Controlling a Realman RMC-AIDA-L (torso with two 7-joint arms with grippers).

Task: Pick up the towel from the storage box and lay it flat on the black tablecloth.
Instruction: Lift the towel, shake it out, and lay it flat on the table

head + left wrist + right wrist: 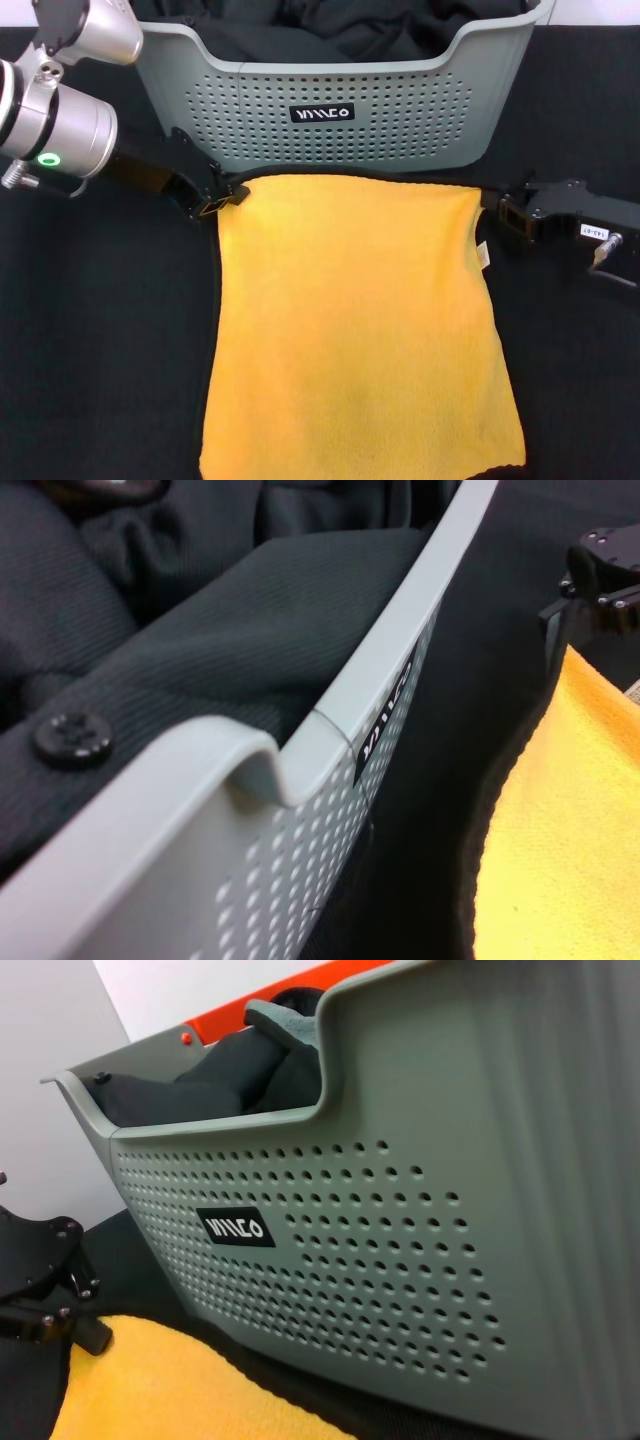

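- The black tablecloth [100, 380] lay wide under everything.
- The storage box [400, 110] stood far, holding black garments [330, 30].
- The towel [355, 340] lay flat, near; soft, light, best held by corners.
- My left gripper [222, 198] pinched its far-left corner; my right gripper [508, 215] sat at its far-right corner, grip unclear.

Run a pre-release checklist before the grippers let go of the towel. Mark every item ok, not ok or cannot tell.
1. Towel out of the storage box: ok.
2. Towel spread on the black tablecloth, yellow side up: ok.
3. Left gripper at the towel's far left corner: ok.
4. Right gripper at the far right corner: ok.
5. Near edge flat: cannot tell, it runs out of the head view.
6. Black garments in the box: ok.
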